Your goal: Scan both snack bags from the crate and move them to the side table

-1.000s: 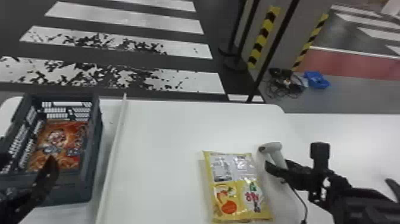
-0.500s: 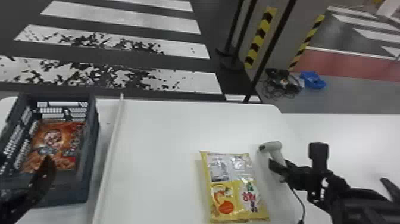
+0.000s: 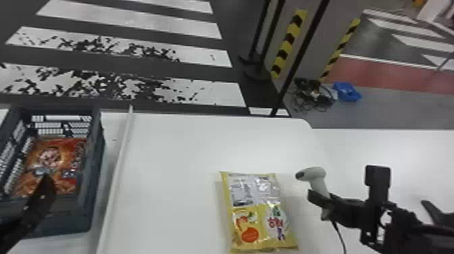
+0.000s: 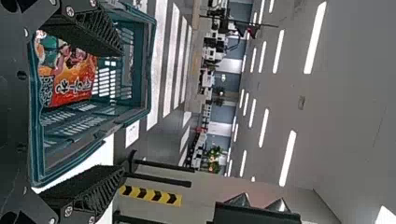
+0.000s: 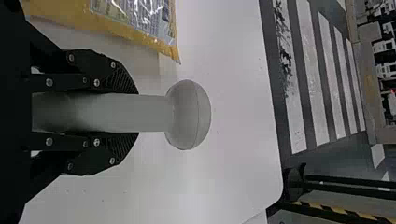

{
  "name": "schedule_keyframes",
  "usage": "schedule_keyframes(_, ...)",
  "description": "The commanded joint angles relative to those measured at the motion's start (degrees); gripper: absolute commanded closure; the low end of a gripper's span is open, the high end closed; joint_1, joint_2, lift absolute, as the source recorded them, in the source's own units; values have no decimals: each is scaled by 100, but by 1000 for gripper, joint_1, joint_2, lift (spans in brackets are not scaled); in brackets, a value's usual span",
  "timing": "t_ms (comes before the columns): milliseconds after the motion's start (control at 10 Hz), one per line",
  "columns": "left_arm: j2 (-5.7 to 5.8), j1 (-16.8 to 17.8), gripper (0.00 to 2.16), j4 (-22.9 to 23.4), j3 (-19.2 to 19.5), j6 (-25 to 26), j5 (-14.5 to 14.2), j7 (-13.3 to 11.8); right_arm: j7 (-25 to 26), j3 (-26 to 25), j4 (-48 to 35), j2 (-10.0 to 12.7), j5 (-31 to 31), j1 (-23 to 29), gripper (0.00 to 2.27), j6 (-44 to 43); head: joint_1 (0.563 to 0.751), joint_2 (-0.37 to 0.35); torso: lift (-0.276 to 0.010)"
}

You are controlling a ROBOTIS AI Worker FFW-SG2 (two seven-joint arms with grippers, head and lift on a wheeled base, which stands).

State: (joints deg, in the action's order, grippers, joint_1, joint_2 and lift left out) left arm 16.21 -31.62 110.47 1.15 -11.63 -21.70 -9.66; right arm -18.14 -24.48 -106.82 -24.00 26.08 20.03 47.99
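A pale strip (image 3: 117,175) lies between the crate (image 3: 67,221) and yellow snack bag (image 3: 258,212).

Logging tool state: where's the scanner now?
Head view, right side: the scanner is held in the right gripper, just right of the yellow snack bag.

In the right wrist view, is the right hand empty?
No, the right hand has its two fingers closed on the handle of the scanner.

The head view's edge crops the crate (image 3: 93,169); the scanner's grip (image 3: 318,186) seems partly hidden.
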Motion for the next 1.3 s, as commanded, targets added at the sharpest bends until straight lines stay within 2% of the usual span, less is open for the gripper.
schedule_keyframes(0, 5, 33, 144, 36, -18, -1, 7, 0, 3, -250, -849, 194, 99, 352, 2246, 453, 695, -271, -95)
schedule_keyframes(300, 23, 15, 144, 53, -53, -18, 43, 8, -15, -250, -1473, 405, 337, 537, 2246, 875, 695, -232, -95)
schedule_keyframes(600, 40, -29, 144, 53, -45, -141, 113, 70, -94, 145, -1623, 686, 337, 572, 2246, 910, 695, -171, -95)
schedule_keyframes(900, 40, -29, 144, 44, -36, -159, 104, 61, -59, 505, -1535, 695, 55, 326, 2246, 875, 695, -111, -95)
schedule_keyframes(1200, 40, -29, 144, 44, 26, -177, 87, 61, -94, 558, -1104, 572, -24, 97, 2246, 805, 695, -96, -95)
